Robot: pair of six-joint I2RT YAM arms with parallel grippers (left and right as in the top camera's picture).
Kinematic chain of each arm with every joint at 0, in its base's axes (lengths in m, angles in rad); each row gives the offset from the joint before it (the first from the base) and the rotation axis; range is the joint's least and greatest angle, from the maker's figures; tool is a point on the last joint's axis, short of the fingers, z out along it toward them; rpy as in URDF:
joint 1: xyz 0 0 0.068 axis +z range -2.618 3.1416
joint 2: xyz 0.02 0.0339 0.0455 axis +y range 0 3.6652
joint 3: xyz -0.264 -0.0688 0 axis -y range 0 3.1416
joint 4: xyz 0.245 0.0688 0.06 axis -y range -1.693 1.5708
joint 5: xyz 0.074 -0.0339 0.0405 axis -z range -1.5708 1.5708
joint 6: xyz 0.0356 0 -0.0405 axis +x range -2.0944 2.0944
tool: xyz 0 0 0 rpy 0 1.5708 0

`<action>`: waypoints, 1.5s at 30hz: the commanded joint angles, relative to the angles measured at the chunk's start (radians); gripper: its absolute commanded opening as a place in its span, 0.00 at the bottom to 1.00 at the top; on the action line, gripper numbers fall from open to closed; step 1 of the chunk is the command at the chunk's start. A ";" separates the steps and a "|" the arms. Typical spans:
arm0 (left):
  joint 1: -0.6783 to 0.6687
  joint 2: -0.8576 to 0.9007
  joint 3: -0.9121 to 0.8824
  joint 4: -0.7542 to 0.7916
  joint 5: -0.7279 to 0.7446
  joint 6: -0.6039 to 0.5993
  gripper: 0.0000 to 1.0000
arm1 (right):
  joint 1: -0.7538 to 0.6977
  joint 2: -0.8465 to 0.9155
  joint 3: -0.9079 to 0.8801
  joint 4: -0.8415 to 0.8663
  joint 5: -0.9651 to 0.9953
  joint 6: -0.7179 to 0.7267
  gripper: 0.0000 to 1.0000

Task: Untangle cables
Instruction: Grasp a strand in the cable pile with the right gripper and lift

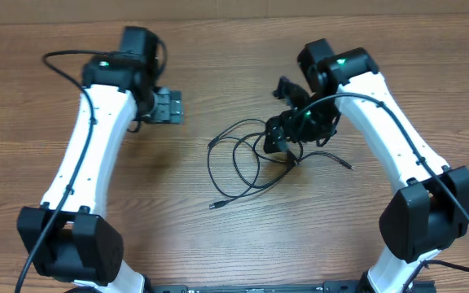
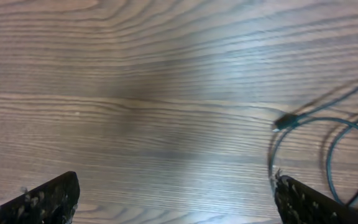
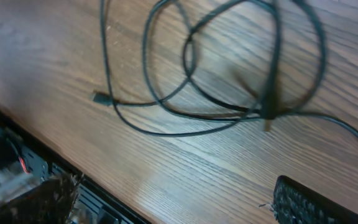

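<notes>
**Right end effector.** The right end effector (image 1: 279, 118) is released: its jaws stand spread wide with nothing between them. In the right wrist view, the two fingertips (image 3: 309, 202) show at the bottom corners of the frame, with the cable loops across the upper part. The overhead view places this end effector directly above the upper right part of the cables (image 1: 247, 159). It touches no strand. From the wrist camera, the overlapping loops lie ahead of the fingertips and apart from them. One small plug end (image 3: 99, 97) rests on the wood at the left of the loops.

**Left end effector.** The left end effector (image 1: 167, 106) is also released, jaws fully apart and holding nothing. It sits over bare bench (image 1: 218, 49), well apart from the cables, which lie to its right. In the left wrist view, a plug end (image 2: 283, 122) and two curved strands occupy the right edge of the frame. One strand runs down close to the right fingertip (image 2: 309, 202).

**Cables.** The thin black cords lie on the bench near its centre, between the two arms and closer to the right one. They form several loose loops that cross one another. One plug end trails toward the front (image 1: 215, 206), and another lies out to the right (image 1: 348, 167).
</notes>
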 commanded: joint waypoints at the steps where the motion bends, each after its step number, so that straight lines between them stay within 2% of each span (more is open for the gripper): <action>1: 0.040 -0.004 0.003 0.003 0.050 0.045 0.99 | 0.045 -0.038 0.011 0.016 -0.005 -0.033 1.00; 9: 0.048 -0.004 0.003 0.010 0.050 0.045 1.00 | 0.097 -0.037 -0.030 0.074 0.029 -0.075 1.00; 25: 0.046 -0.004 0.003 0.019 0.050 0.045 1.00 | 0.097 -0.034 -0.361 0.375 -0.008 -0.122 1.00; 28: 0.047 -0.004 0.003 0.019 0.050 0.045 1.00 | 0.097 -0.034 -0.414 0.476 -0.008 -0.122 0.92; 36: 0.046 -0.004 0.003 0.019 0.050 0.045 1.00 | 0.101 -0.034 -0.531 0.667 -0.009 -0.124 0.87; 38: 0.047 -0.004 0.003 0.019 0.050 0.045 1.00 | 0.101 -0.034 -0.548 0.707 -0.009 -0.124 0.74; 39: 0.047 -0.004 0.003 0.019 0.050 0.045 1.00 | 0.101 -0.034 -0.552 0.720 -0.009 -0.124 0.61; 40: 0.047 -0.004 0.003 0.019 0.050 0.045 1.00 | 0.101 -0.034 -0.554 0.732 -0.008 -0.123 0.34; 41: 0.047 -0.004 0.003 0.019 0.050 0.045 0.99 | 0.101 -0.034 -0.554 0.739 -0.009 -0.122 0.12; 42: 0.047 -0.004 0.003 0.019 0.050 0.045 0.99 | 0.101 -0.034 -0.554 0.750 -0.009 -0.122 0.04; 45: 0.046 -0.004 0.003 0.019 0.050 0.045 1.00 | 0.101 -0.034 -0.554 0.773 -0.008 -0.122 0.04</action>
